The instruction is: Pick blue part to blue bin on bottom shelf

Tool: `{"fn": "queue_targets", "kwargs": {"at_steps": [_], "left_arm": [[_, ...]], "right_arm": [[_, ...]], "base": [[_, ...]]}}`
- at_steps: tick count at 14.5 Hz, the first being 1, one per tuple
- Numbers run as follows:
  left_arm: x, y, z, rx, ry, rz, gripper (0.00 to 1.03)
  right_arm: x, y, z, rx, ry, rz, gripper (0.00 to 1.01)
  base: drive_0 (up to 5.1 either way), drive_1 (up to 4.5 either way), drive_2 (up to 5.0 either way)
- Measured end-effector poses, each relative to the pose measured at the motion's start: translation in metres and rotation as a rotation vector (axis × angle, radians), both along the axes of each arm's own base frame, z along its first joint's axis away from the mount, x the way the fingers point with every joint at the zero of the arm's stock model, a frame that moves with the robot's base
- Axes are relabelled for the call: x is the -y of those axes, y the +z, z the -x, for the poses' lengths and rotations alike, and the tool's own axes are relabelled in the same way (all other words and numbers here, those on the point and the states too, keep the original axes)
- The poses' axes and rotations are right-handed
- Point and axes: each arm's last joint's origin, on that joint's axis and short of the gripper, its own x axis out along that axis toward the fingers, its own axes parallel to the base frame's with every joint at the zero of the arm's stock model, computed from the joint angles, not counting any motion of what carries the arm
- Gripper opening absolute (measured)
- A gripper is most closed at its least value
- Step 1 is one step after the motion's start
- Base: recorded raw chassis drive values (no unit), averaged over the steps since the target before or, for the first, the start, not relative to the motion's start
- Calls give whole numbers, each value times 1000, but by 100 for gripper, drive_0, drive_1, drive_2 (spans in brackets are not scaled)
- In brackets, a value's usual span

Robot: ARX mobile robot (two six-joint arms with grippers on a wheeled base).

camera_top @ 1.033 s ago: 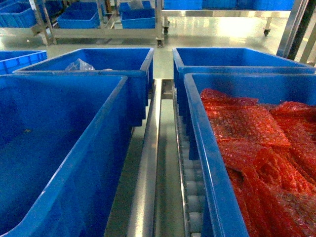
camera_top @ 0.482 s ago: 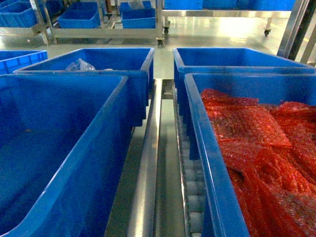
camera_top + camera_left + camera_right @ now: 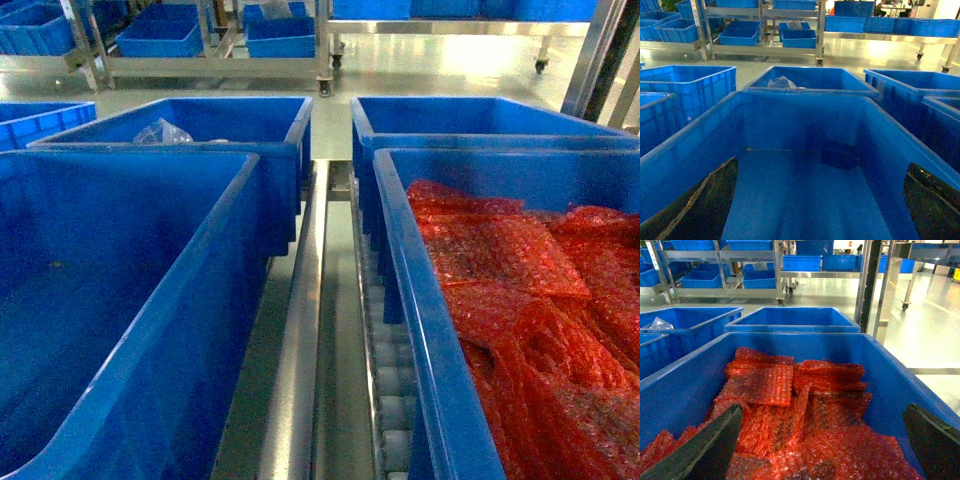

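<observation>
Flanking the roller track (image 3: 392,400), blue bins (image 3: 180,330) crowd close; both hands (image 3: 820,200) (image 3: 820,440) gape apart over them.

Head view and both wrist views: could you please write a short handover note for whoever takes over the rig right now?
Left gripper: jaws open, empty, over the near-left blue bin.
Right gripper: jaws open, empty, over the near-right blue bin, which is full of red bubble-wrap bags.
Both bins sit on the bottom shelf, on its roller tracks.
A dark blue shape lies on the left bin's floor; I cannot tell whether it is the part or a shadow.
Done: nothing is gripped.
Left: find the blue part, pick it and place it in the blue bin.
</observation>
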Motion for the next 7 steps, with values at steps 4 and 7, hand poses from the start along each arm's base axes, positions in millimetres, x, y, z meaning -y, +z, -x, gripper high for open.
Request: {"fn": "queue_targets", "kwargs": {"at_steps": [4,7], "left_arm": [[0,0,0,0,0,0,98],[0,0,0,0,0,0,98]], "right_arm": [[0,0,0,0,0,0,98],[0,0,0,0,0,0,98]], "base": [[0,0,0],[0,0,0]]}}
